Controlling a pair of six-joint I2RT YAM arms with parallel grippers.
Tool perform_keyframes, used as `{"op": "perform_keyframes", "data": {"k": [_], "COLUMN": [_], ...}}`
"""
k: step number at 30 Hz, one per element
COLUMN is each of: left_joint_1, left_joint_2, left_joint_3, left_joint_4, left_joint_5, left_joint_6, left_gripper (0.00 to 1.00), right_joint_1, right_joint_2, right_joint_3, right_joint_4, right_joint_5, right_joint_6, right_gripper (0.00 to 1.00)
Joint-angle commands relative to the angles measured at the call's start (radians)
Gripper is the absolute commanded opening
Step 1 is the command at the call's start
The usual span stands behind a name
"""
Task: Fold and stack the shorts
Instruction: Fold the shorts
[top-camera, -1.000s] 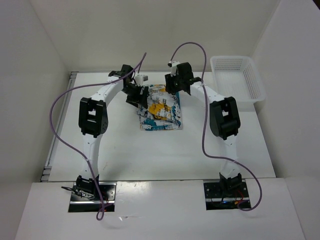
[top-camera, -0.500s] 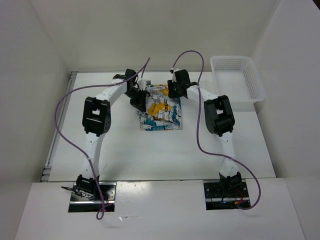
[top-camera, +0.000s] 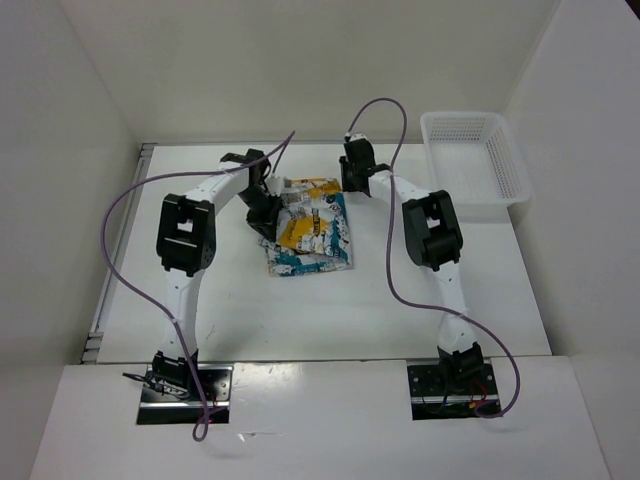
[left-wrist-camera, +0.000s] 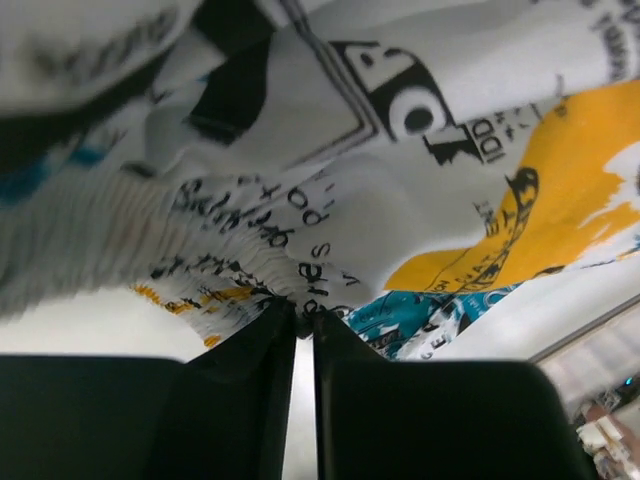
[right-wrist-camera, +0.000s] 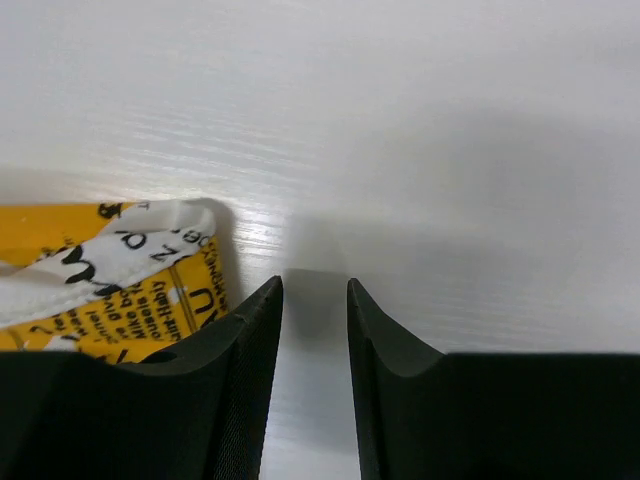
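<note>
The shorts (top-camera: 308, 228), white with teal, yellow and black print, lie rumpled at the middle of the table's far half. My left gripper (top-camera: 264, 207) sits at their left edge. In the left wrist view its jaws (left-wrist-camera: 303, 312) are shut on a pinch of the gathered waistband, and the printed shorts (left-wrist-camera: 400, 180) hang over the camera. My right gripper (top-camera: 352, 182) is at the shorts' far right corner. In the right wrist view it (right-wrist-camera: 315, 290) stands open with a narrow gap over bare table, and a yellow corner of the shorts (right-wrist-camera: 120, 270) lies just left of its left finger.
A white mesh basket (top-camera: 505, 165) stands at the far right of the table. White walls close in the left, back and right sides. Purple cables loop above both arms.
My left gripper closed on the shorts' left edge and drew it left and nearer, turning the cloth. My right gripper's jaws narrowed and it shifted slightly toward the far corner.
</note>
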Motion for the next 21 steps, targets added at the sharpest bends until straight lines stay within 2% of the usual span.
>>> {"op": "perform_keyframes", "data": {"k": [1, 2, 6, 7, 8, 9, 11, 13, 17, 21], "left_joint_1": [-0.033, -0.042, -0.042, -0.042, -0.042, -0.042, -0.042, -0.042, -0.042, -0.042], "left_joint_2": [-0.046, -0.046, -0.046, -0.058, -0.069, -0.069, -0.088, -0.088, -0.088, -0.088], "left_joint_3": [-0.035, -0.035, -0.008, -0.008, -0.008, -0.008, -0.008, -0.017, -0.008, 0.002], "left_joint_4": [-0.078, -0.069, -0.049, -0.038, -0.038, -0.038, -0.029, -0.019, -0.019, -0.019], "left_joint_5": [-0.066, -0.057, -0.048, -0.060, -0.069, -0.069, -0.069, -0.069, -0.069, -0.087], "left_joint_6": [0.004, 0.004, 0.004, 0.004, 0.004, 0.004, 0.004, 0.004, 0.004, 0.004], "left_gripper": [0.20, 0.26, 0.27, 0.27, 0.27, 0.27, 0.22, 0.19, 0.16, 0.14], "right_joint_1": [0.028, 0.039, 0.039, 0.039, 0.039, 0.025, 0.025, 0.025, 0.016, 0.005], "right_joint_2": [0.014, 0.014, -0.037, -0.058, -0.058, -0.058, -0.058, -0.034, 0.020, 0.061], "right_joint_3": [0.054, 0.054, 0.074, 0.074, 0.088, 0.101, 0.101, 0.089, 0.078, 0.117], "right_joint_4": [0.053, 0.053, 0.062, 0.062, 0.047, 0.038, 0.018, 0.018, 0.027, 0.018], "right_joint_5": [0.032, 0.032, -0.025, -0.065, -0.117, -0.217, -0.272, -0.272, -0.231, -0.342], "right_joint_6": [0.021, 0.011, -0.044, -0.085, -0.096, -0.096, -0.078, -0.043, -0.021, -0.012], "right_gripper": [0.37, 0.37, 0.36, 0.40, 0.47, 0.52, 0.61, 0.65, 0.68, 0.68]}}
